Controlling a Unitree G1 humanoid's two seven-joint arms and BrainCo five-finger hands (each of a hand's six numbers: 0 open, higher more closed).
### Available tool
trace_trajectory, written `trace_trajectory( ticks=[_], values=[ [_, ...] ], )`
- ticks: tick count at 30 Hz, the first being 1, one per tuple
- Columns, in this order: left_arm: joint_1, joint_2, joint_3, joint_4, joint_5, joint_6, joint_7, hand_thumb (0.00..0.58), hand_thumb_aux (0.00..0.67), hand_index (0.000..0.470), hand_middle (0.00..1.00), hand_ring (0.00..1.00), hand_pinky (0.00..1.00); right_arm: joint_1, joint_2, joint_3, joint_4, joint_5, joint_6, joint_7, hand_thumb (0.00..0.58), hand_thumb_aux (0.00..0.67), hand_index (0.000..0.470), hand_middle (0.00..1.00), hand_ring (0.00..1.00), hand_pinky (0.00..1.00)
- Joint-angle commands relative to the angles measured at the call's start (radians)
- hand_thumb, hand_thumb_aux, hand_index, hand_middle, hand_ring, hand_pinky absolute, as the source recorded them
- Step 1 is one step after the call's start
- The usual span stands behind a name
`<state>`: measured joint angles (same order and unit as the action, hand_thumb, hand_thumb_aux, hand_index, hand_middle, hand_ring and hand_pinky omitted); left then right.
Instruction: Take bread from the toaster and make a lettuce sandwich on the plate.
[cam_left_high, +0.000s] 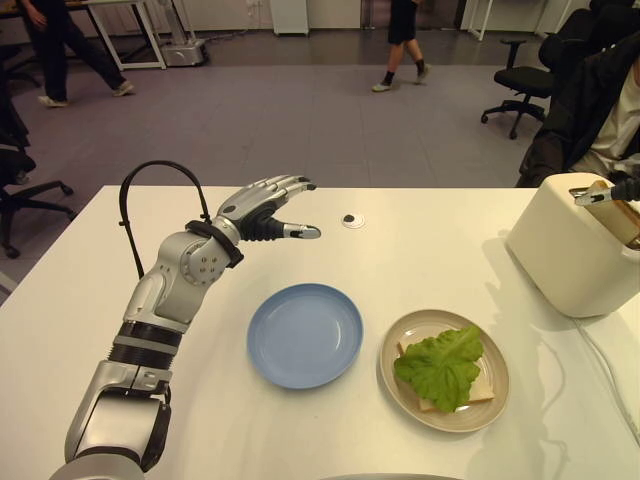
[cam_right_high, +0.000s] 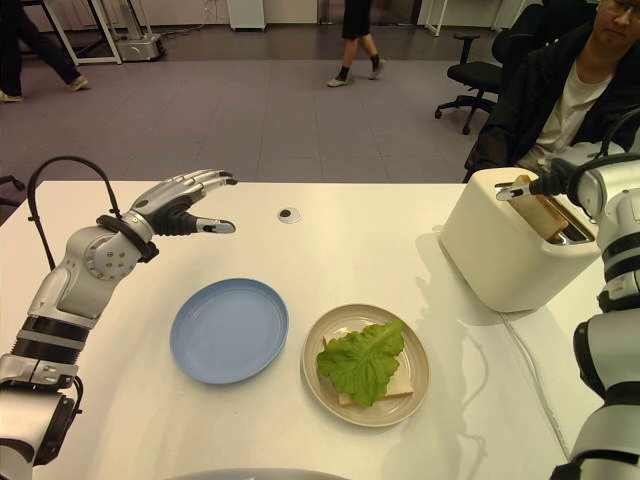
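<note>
The bread slice (cam_right_high: 548, 216), not yet gripped by the open right hand at its top and tilted in the toaster (cam_right_high: 495, 250), is best drawn straight upward, then laid squarely on the lettuce (cam_right_high: 362, 360) on the plate (cam_right_high: 422, 375), the left hand (cam_right_high: 185, 205) being held open and empty.

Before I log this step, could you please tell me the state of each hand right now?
Left hand: open, holding nothing.
Right hand: open, not yet gripping the bread slice in the toaster.
</note>
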<state>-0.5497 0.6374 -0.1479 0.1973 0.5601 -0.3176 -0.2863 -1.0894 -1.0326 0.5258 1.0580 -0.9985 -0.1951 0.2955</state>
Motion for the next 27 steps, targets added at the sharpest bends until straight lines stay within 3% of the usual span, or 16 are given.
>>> trace_trajectory(
  ticks=[1, 8, 11, 16, 20, 24, 27],
  values=[
    [-0.004, 0.018, -0.001, 0.008, 0.015, -0.006, 0.021, 0.000, 0.000, 0.000, 0.00, 0.00, 0.00, 0.029, 0.006, 0.028, -0.027, -0.001, -0.035, 0.038, 0.580, 0.670, 0.470, 0.00, 0.00, 0.00],
    [-0.022, 0.046, 0.010, 0.064, 0.025, -0.015, 0.070, 0.000, 0.000, 0.000, 0.00, 0.00, 0.00, 0.071, 0.045, 0.009, -0.053, 0.065, -0.064, 0.082, 0.580, 0.670, 0.470, 0.00, 0.00, 0.00],
    [-0.002, 0.057, 0.010, 0.052, 0.032, -0.006, 0.089, 0.000, 0.000, 0.000, 0.00, 0.00, 0.00, 0.038, 0.073, 0.012, -0.027, 0.067, -0.055, 0.050, 0.580, 0.670, 0.470, 0.00, 0.00, 0.00],
    [-0.001, 0.063, 0.004, 0.044, 0.035, -0.002, 0.097, 0.000, 0.000, 0.000, 0.00, 0.00, 0.00, -0.122, 0.100, -0.034, 0.039, 0.075, -0.004, -0.126, 0.580, 0.670, 0.470, 0.00, 0.00, 0.00],
    [-0.014, 0.067, 0.005, 0.031, 0.030, -0.001, 0.086, 0.000, 0.000, 0.000, 0.00, 0.00, 0.00, -0.263, 0.126, -0.138, 0.016, 0.181, -0.044, -0.213, 0.580, 0.670, 0.470, 0.00, 0.00, 0.00],
    [-0.023, 0.065, 0.004, 0.009, 0.028, 0.012, 0.074, 0.000, 0.000, 0.000, 0.00, 0.00, 0.00, -0.236, 0.177, -0.194, -0.095, 0.354, -0.126, 0.040, 0.580, 0.670, 0.470, 0.00, 0.00, 0.00],
    [-0.016, 0.058, 0.001, -0.013, 0.032, 0.023, 0.067, 0.000, 0.000, 0.000, 0.00, 0.00, 0.00, -0.048, 0.215, -0.209, -0.337, 0.606, -0.084, 0.453, 0.580, 0.670, 0.470, 0.00, 0.00, 0.00]
  ],
)
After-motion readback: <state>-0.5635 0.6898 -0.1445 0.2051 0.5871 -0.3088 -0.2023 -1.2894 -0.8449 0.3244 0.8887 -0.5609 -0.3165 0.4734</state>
